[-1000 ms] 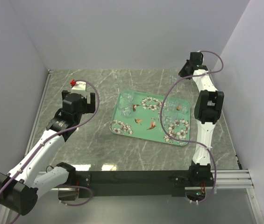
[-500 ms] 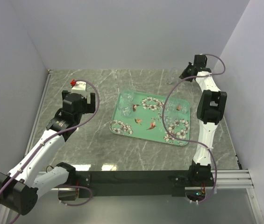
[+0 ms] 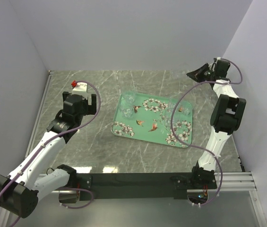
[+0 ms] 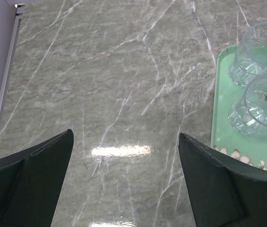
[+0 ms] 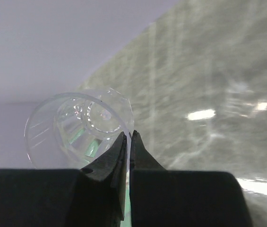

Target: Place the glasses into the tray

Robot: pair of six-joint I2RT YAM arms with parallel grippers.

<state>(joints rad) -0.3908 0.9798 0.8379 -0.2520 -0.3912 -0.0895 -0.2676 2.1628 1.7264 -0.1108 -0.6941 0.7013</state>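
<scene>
The mint-green tray (image 3: 145, 126) lies on the marble table right of centre. Two clear glasses (image 3: 127, 100) stand in its far-left corner, and more faint ones (image 3: 173, 112) stand at its right side. In the left wrist view two glasses (image 4: 261, 106) stand on the tray's edge (image 4: 221, 101). My left gripper (image 3: 80, 100) is open and empty over bare marble left of the tray; it also shows in the left wrist view (image 4: 125, 135). My right gripper (image 3: 197, 74) is raised beyond the tray's far-right corner. In the right wrist view it (image 5: 128, 135) is shut on the rim of a clear glass (image 5: 74, 127).
The small white and red thing at the left gripper is its own wrist camera with the cable plug. Grey walls close in the table at the back, left and right. The right arm (image 3: 225, 113) stands tall at the tray's right side. A black rail (image 3: 138, 179) runs along the near edge.
My right arm has swung to the right towards the right wall, and its gripper has turned to point left with the glass in it. The left arm has not moved.
</scene>
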